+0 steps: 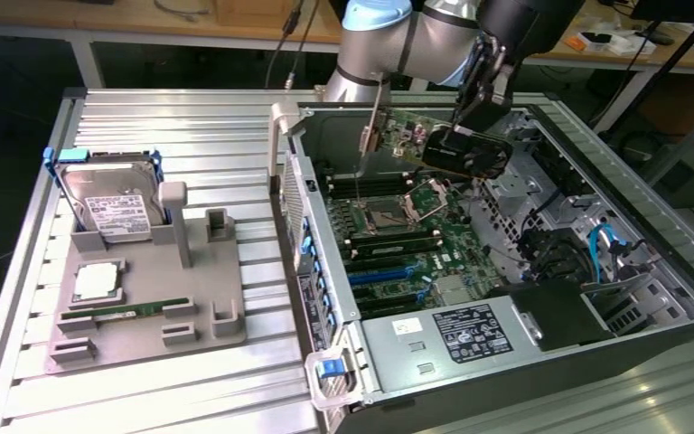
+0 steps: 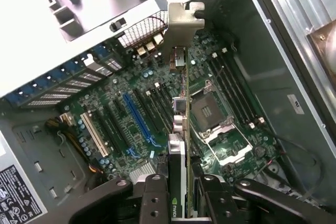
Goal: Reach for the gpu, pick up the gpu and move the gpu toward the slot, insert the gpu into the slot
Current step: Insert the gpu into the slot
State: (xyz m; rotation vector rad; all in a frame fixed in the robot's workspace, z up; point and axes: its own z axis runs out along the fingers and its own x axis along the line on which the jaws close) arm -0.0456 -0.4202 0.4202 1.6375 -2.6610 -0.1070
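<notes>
My gripper [image 1: 482, 101] is shut on the gpu [image 1: 444, 145], a circuit card with a black cooler and a narrow metal end bracket [image 1: 371, 136]. It hangs in the air above the green motherboard [image 1: 444, 226] inside the open computer case, over the processor socket. In the wrist view the gpu [image 2: 181, 124] stands edge-on between my black fingers [image 2: 152, 198], with its bracket [image 2: 184, 24] toward the case's rear wall. The slot [image 2: 137, 119] is a long blue strip on the board, off to one side of the card and apart from it. In the exterior view the slot [image 1: 383, 269] lies nearer the camera than the card.
On the exterior view's left, a grey fixture [image 1: 202, 307] holds a silver hard drive [image 1: 112, 203], a processor [image 1: 97, 282] and a green memory stick [image 1: 136, 310]. Inside the case are the square processor socket [image 2: 215, 119], black memory sockets [image 2: 231, 87], the power supply [image 1: 473, 330] and cables [image 1: 600, 244].
</notes>
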